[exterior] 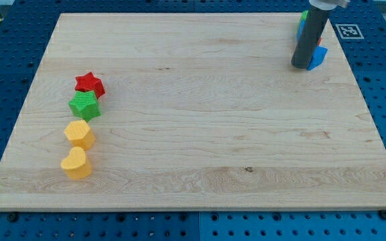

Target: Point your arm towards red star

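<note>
My tip (301, 65) far right, touching blue block (317, 58); red star (90, 84) far left (beside green star (84, 105)); no claw, bare rod.

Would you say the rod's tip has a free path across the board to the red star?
Probably yes. My tip sits at the view's top right beside a blue block; bare wooden board lies between it and the red star.
</note>
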